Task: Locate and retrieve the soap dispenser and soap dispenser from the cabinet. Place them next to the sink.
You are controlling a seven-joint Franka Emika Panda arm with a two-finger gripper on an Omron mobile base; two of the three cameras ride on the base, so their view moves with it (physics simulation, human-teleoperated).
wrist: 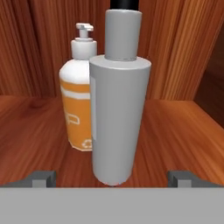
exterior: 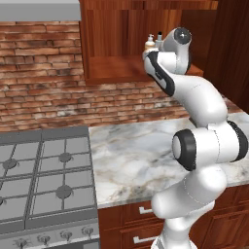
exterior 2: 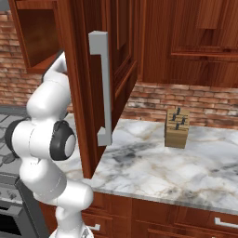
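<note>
Now, pincer: my gripper [wrist: 112, 178] stands as wide open as it goes, holding nothing — one dark fingertip [wrist: 43, 178] at each side of the hand view
Grey bottle: the pale grey soap dispenser [wrist: 117, 109] with the black top stands upright between my fingertips, close in front, not touched by either
Orange bottle: the orange soap dispenser [wrist: 78, 100] with the white pump stands upright just behind and to the left of the grey one, partly hidden by it; I cannot tell whether they touch
Cabinet: both bottles sit on the wooden floor of the open cabinet [exterior: 112, 68], near its right end — my arm reaches up to them
Below: marble counter [exterior: 131, 155], stove [exterior: 44, 175] at its left
Right base view: knife block [exterior 2: 176, 128] on the counter, an open cabinet door [exterior 2: 100, 88] beside my arm
</note>
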